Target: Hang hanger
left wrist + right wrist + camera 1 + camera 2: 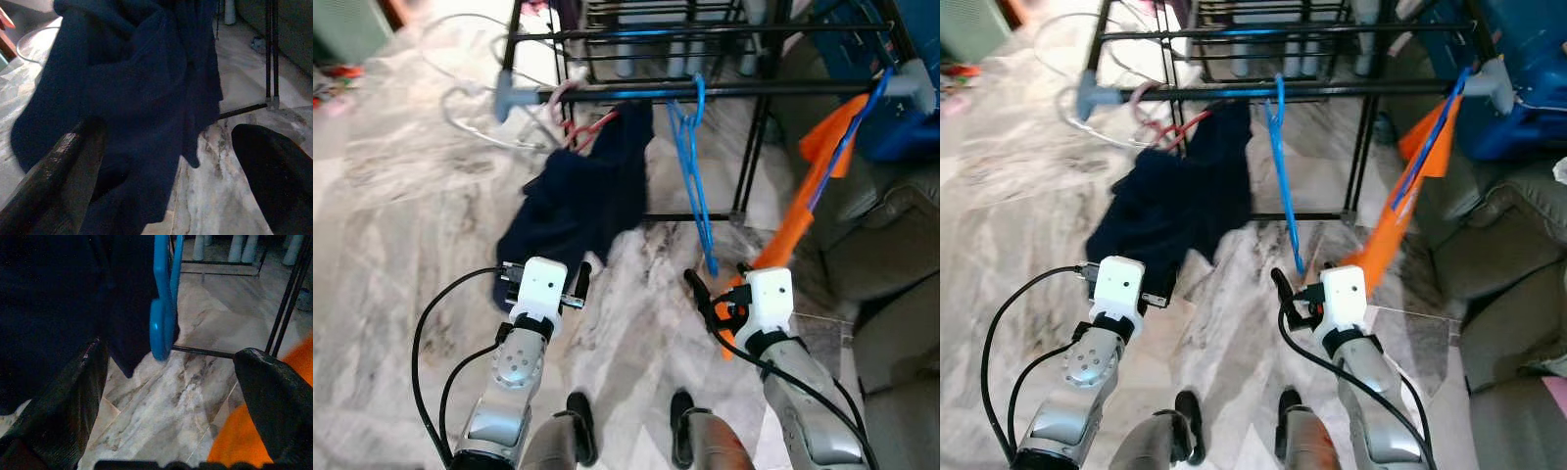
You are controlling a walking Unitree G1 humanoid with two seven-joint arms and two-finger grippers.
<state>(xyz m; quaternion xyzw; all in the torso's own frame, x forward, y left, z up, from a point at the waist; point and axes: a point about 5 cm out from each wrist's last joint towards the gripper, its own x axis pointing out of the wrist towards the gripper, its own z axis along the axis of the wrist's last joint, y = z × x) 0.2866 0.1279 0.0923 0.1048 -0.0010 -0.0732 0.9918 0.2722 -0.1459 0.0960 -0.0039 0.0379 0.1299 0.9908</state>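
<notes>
The blue hanger (693, 176) hangs by its hook from the front bar of the black drying rack (724, 90), its bare frame dangling toward the marble floor (391, 235). It looks light, stiff and slick plastic, best taken low on the frame. A navy garment (578, 201) hangs just beside it on the rack, an orange one (803, 196) farther along. The right gripper (715, 290) sits below the hanger, jaws wide apart and empty; the left gripper (548, 284), also open and empty, faces the navy cloth. Open floor lies before the rack.
</notes>
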